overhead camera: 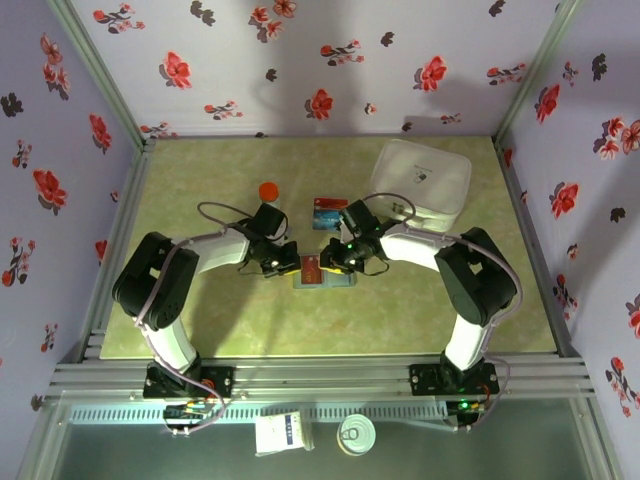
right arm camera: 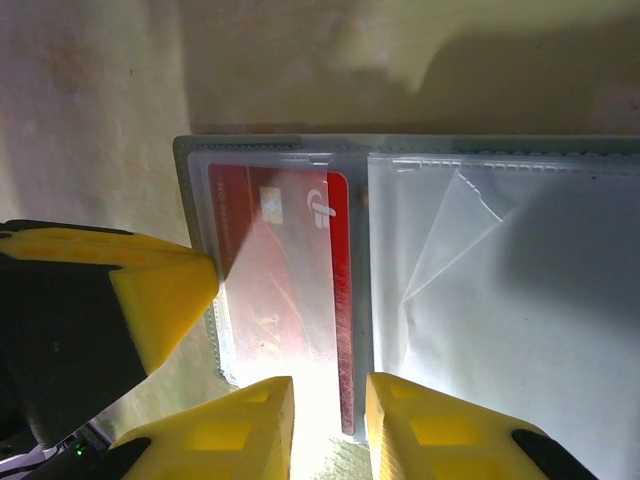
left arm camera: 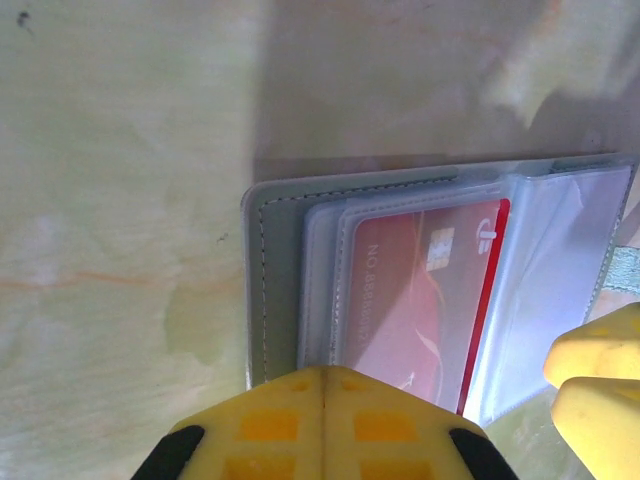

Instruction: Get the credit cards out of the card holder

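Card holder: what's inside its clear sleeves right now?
One red card sits in a clear sleeve of the card holder. The other panel's sleeves look empty. Anything behind the red card is covered by it.

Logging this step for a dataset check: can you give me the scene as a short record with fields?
card holder: open flat on the table, clear sleeves up
red card: inside a clear sleeve
teal-blue card: out, lying on the table beyond the holder
left end effector: shut, at the holder's edge
right end effector: jaws slightly apart over the red card's edge
white box: far right of the table
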